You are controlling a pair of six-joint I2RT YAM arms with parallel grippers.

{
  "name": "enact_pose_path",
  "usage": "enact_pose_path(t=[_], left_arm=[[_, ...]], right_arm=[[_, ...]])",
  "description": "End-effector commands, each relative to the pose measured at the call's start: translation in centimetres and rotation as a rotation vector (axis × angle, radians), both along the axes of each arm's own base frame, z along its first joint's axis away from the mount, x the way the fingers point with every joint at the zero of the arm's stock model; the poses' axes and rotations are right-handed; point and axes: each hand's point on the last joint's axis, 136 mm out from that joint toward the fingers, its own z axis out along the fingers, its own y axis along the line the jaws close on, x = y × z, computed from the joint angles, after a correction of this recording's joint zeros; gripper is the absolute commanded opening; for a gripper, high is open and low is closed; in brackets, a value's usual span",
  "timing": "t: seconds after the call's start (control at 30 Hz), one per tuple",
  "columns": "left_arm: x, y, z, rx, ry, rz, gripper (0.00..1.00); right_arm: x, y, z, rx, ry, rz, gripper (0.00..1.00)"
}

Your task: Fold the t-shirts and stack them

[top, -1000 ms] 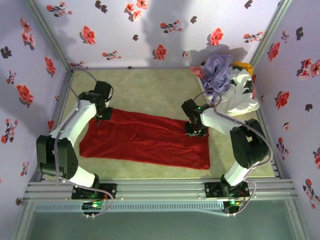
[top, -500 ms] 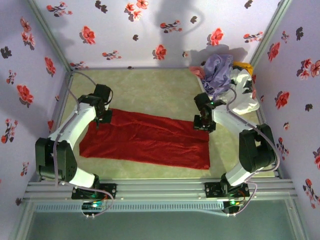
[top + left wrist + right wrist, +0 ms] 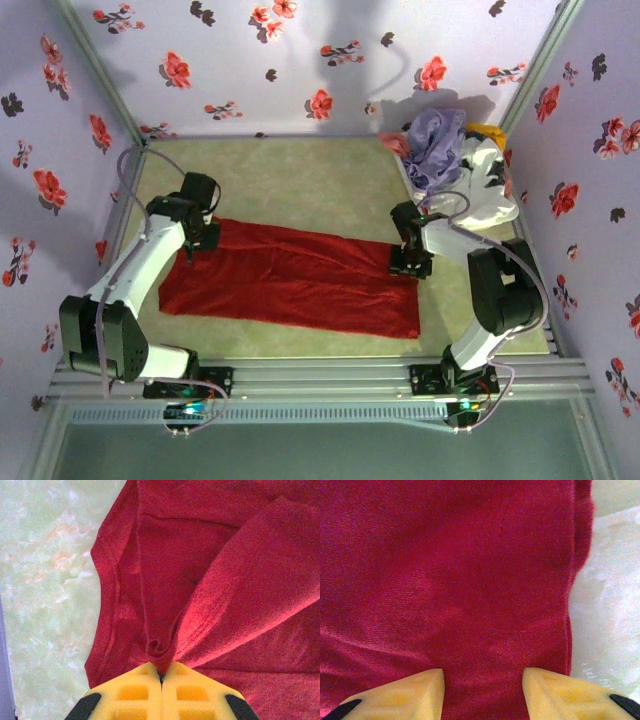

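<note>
My left claw [image 3: 161, 674] is clenching a pinched fold of the deep red t-shirt [image 3: 290, 280] at its ten o'clock corner; my right claw [image 3: 482, 677] is sitting released at its two o'clock corner; the lavender t-shirt [image 3: 435, 145] is lying heaped toward one o'clock.

L arm rises from its base, elbow out to the left, forearm reaching fwd, wrist tipped down; left gripper [image 3: 193, 245] has its yellow pads pressed together, pinching a fold of the red t-shirt [image 3: 225, 580]. R arm folds at the elbow & angles inward, wrist down, right gripper [image 3: 483, 680] w/ jaws parted, pads well apart
</note>
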Motion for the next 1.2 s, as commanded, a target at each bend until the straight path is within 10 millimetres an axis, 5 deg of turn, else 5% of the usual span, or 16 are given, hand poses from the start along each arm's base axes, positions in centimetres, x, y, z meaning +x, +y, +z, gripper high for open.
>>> enact_pose_path(t=[0.0, 0.43, 0.63, 1.0, 1.17], left_arm=[[-0.6, 0.5, 1.9, 0.012, 0.001, 0.020, 0.00], [-1.8, 2.6, 4.7, 0.101, -0.011, 0.087, 0.00], [-3.9, 4.8, 2.6, 0.162, 0.096, 0.167, 0.00], [-5.4, 2.1, -1.1, 0.044, 0.287, 0.160, 0.00], [-7.0, 1.9, -4.0, 0.079, 0.502, 0.236, 0.02]], right_arm=[[-1.1, -0.8, -1.2, -0.034, 0.064, -0.018, 0.47], [-1.2, -1.0, -1.4, -0.054, 0.090, 0.000, 0.47], [-1.8, -1.6, -1.5, -0.084, 0.129, -0.003, 0.47], [-1.7, -1.5, -1.0, -0.075, 0.125, 0.008, 0.48], [-1.3, -1.4, -0.5, -0.077, 0.119, 0.015, 0.48]])
